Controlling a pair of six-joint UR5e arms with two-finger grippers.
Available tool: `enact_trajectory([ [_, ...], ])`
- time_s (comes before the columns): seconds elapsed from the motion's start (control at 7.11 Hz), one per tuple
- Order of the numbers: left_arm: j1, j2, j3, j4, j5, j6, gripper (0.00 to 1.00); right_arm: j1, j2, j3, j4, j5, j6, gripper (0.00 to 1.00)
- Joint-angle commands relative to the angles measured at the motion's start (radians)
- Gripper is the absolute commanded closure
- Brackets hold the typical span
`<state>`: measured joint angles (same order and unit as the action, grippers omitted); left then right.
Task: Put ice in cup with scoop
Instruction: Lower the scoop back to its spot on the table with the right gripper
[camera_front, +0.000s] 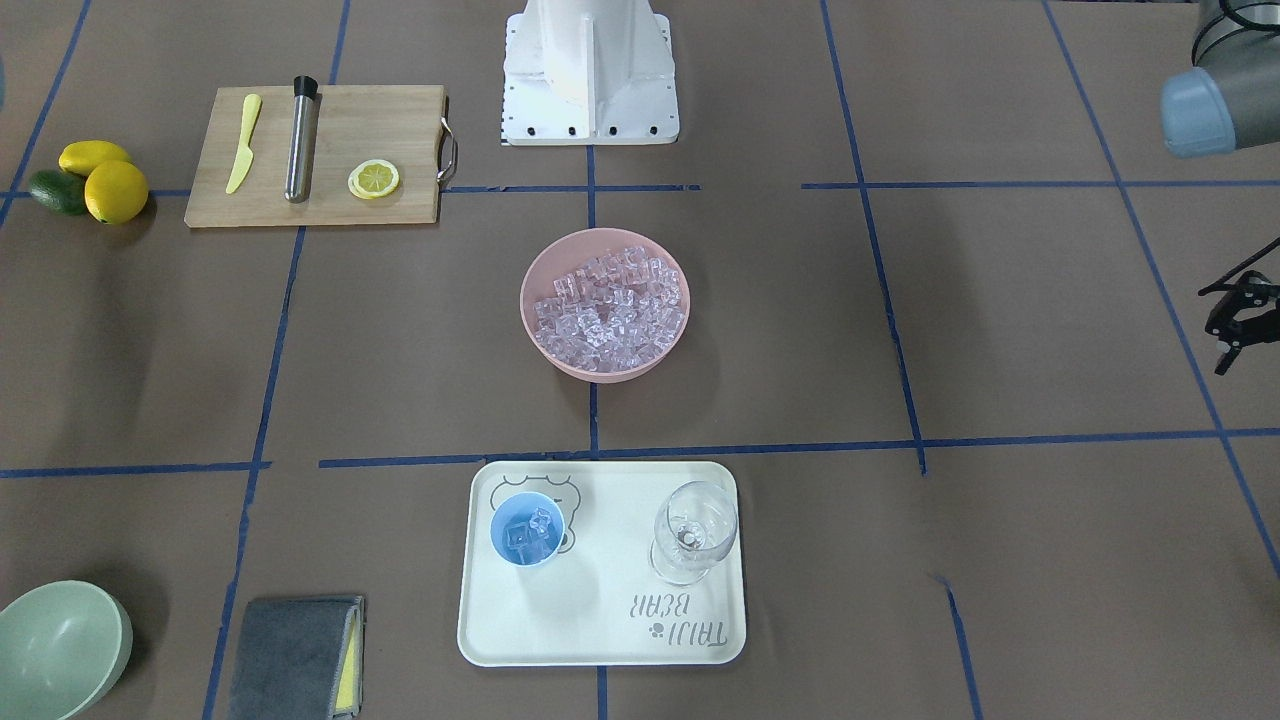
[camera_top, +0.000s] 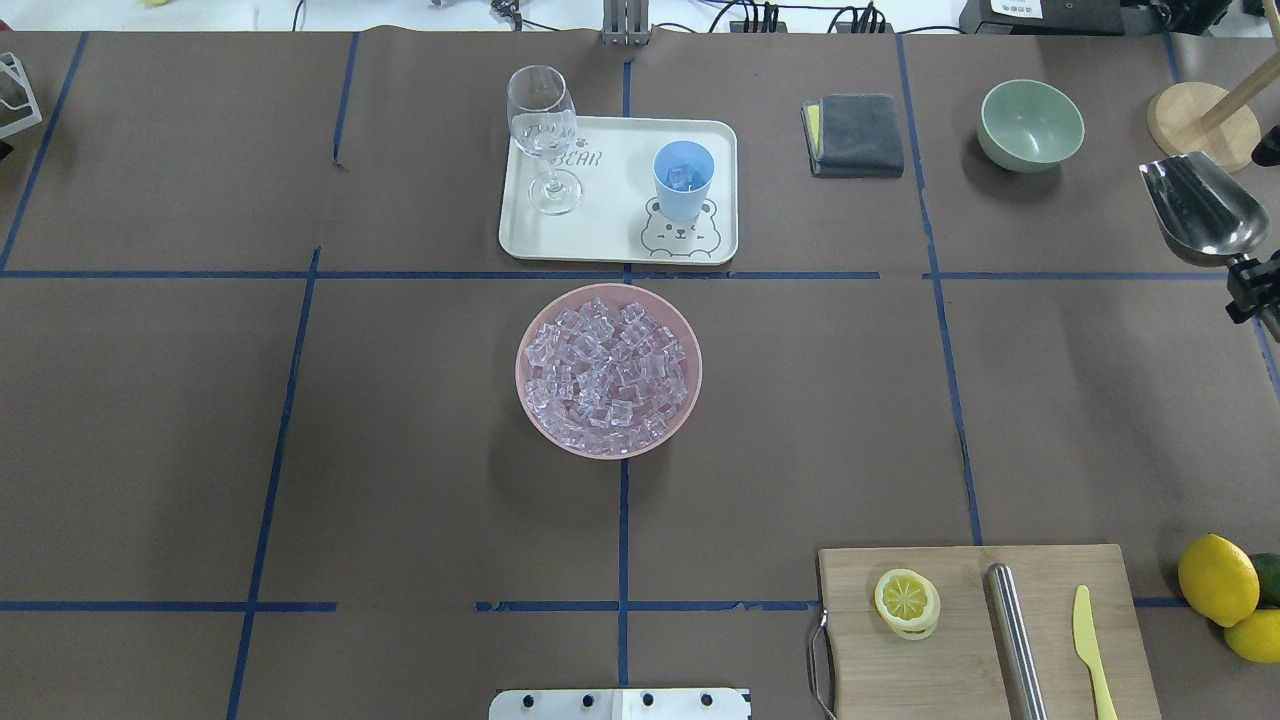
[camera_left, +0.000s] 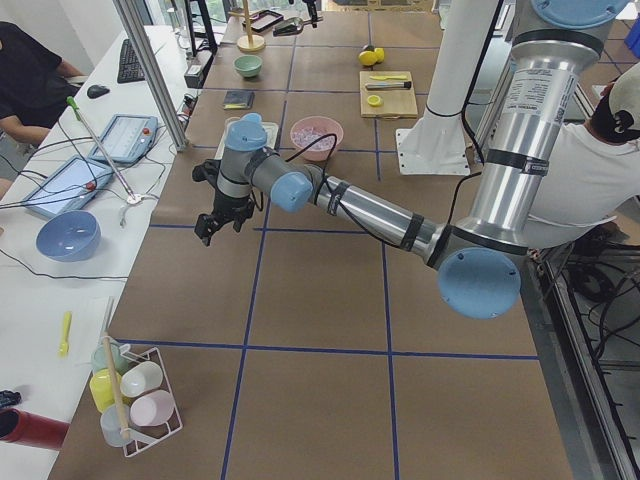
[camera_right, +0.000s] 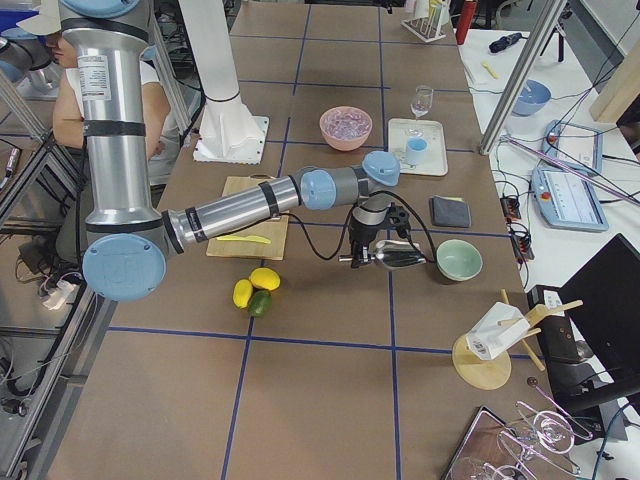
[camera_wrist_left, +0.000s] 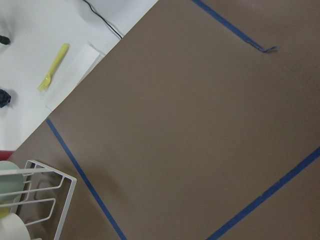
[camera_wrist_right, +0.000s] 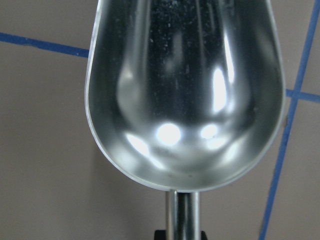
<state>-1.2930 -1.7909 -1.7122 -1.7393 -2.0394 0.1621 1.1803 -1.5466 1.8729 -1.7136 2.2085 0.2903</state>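
Note:
The silver scoop (camera_top: 1200, 205) is empty and held level above the table's far right edge; its bare trough fills the right wrist view (camera_wrist_right: 185, 90). My right gripper (camera_top: 1245, 278) is shut on its rod handle (camera_wrist_right: 182, 215). The light-blue cup (camera_top: 684, 180) stands on the white tray (camera_top: 610, 240) with a few ice cubes inside (camera_front: 527, 530). Most of the ice (camera_top: 608, 368) fills the pink bowl (camera_front: 545, 345) at the table's centre. My left gripper (camera_front: 1235, 320) hangs open and empty above the table's left end, far from these things.
A clear wine glass (camera_top: 545, 135) shares the tray. A cutting board (camera_top: 985, 630) holds a lemon slice, a steel cylinder and a yellow knife. Lemons (camera_top: 1218, 580), a green bowl (camera_top: 1031, 125), a grey cloth (camera_top: 856, 133) and a wooden stand (camera_top: 1200, 125) lie on the right side.

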Motion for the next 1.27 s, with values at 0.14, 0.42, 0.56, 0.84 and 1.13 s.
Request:
enact_trajectory([
  [0.14, -0.006, 0.002, 0.005, 0.014, -0.051, 0.002, 0.0, -0.151, -0.058, 0.063, 0.097, 0.029, 0.324, 1.0],
  [0.42, -0.008, 0.002, 0.002, 0.012, -0.05, 0.001, 0.0, -0.235, -0.079, 0.089, 0.1, 0.05, 0.449, 1.0],
  [0.56, -0.008, 0.001, 0.002, 0.011, -0.048, -0.001, 0.0, -0.26, -0.127, 0.089, 0.138, 0.045, 0.451, 1.0],
  [0.84, -0.009, -0.001, -0.004, 0.012, -0.05, -0.003, 0.0, -0.304, -0.206, 0.048, 0.333, 0.03, 0.536, 1.0],
  [1.13, -0.009, -0.005, -0.004, 0.012, -0.05, -0.004, 0.0, -0.364, -0.208, 0.029, 0.4, 0.01, 0.644, 1.0],
])
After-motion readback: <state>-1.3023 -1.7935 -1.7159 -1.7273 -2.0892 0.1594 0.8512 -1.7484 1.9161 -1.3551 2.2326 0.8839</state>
